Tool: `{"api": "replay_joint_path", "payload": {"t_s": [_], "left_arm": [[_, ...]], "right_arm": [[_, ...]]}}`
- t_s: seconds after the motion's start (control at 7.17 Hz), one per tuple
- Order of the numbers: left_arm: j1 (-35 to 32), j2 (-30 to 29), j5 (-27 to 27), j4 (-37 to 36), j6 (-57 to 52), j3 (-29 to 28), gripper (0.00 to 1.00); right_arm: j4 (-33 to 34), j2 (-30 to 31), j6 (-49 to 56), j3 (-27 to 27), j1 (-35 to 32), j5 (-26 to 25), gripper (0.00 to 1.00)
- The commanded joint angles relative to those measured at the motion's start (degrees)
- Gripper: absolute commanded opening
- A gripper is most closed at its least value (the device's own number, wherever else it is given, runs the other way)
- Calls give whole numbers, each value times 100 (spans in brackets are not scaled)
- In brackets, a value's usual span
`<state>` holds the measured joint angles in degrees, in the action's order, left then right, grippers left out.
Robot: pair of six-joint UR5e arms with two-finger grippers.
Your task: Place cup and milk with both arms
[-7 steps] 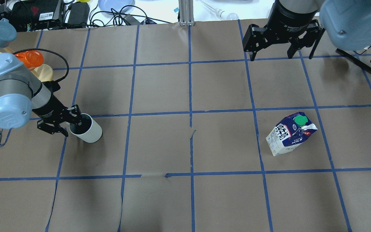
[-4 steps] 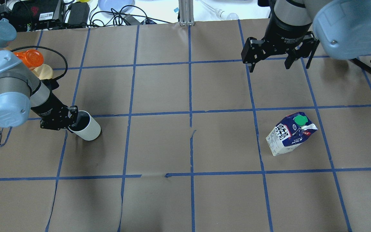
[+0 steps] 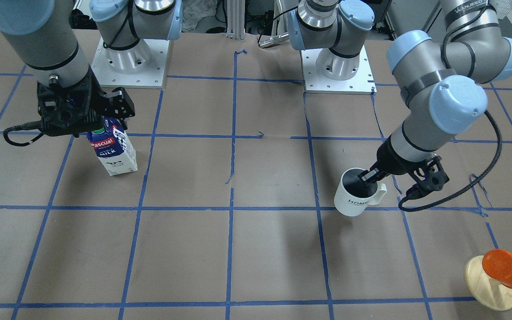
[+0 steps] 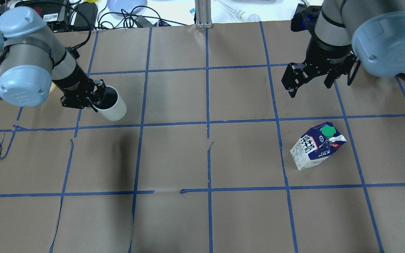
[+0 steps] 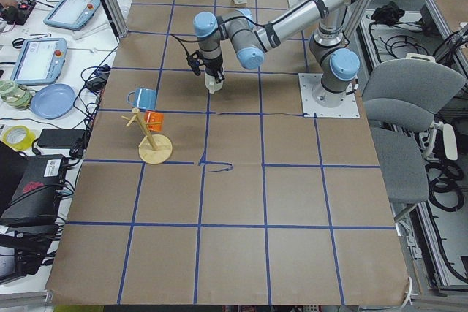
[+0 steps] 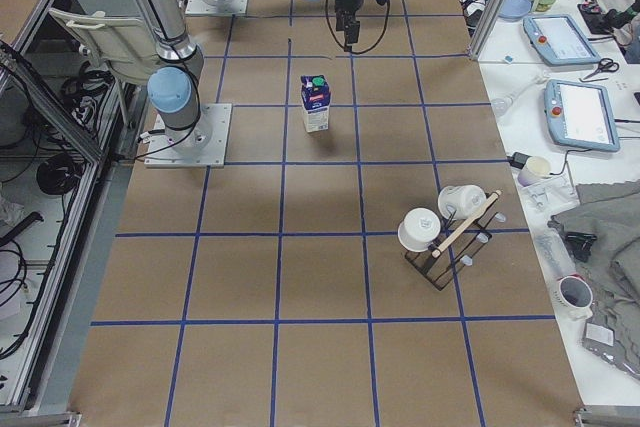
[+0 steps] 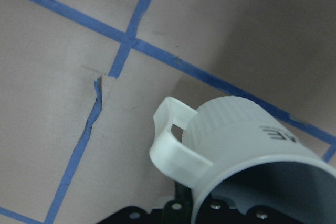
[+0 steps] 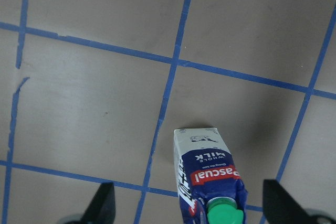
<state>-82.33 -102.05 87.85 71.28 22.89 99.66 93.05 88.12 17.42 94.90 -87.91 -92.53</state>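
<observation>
The cup [image 4: 114, 106], a white mug with a dark inside, hangs tilted above the table at the left. My left gripper [image 4: 95, 101] is shut on its rim, one finger inside. The cup also shows in the front view [image 3: 354, 199] and in the left wrist view [image 7: 247, 150] with its handle free. The milk [image 4: 315, 147] stands upright on the table at the right, green cap on top. My right gripper [image 4: 311, 86] is open and empty above and beyond it. In the right wrist view the milk [image 8: 206, 169] sits low between the spread fingers.
An orange cup on a cream wooden stand [image 3: 500, 272] is at the table's left end. A black wire rack with white cups [image 6: 448, 229] stands at the right end. Cables and devices [image 4: 83, 14] lie beyond the far edge.
My left gripper has closed on the cup's rim, lifted it, and carried it away from the robot. My right gripper has moved nearer to the milk, still open.
</observation>
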Motion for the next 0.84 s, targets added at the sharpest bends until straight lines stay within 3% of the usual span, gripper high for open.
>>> {"api": "replay_joint_path", "payload": {"t_s": [0.0,0.28,0.7], "left_arm": [[-800,-243,-327,-8,1257,-316,0],[-1379,-638,-373,-552,1988,-316,0],[-2084,-1017,-487,-948,3019,-316,0]], "right_arm": [[81,275,928,632,544,-10,100],[395,311,1106,1221,783,-1,100],[1424,320,1026,2180,740,42,100]]}}
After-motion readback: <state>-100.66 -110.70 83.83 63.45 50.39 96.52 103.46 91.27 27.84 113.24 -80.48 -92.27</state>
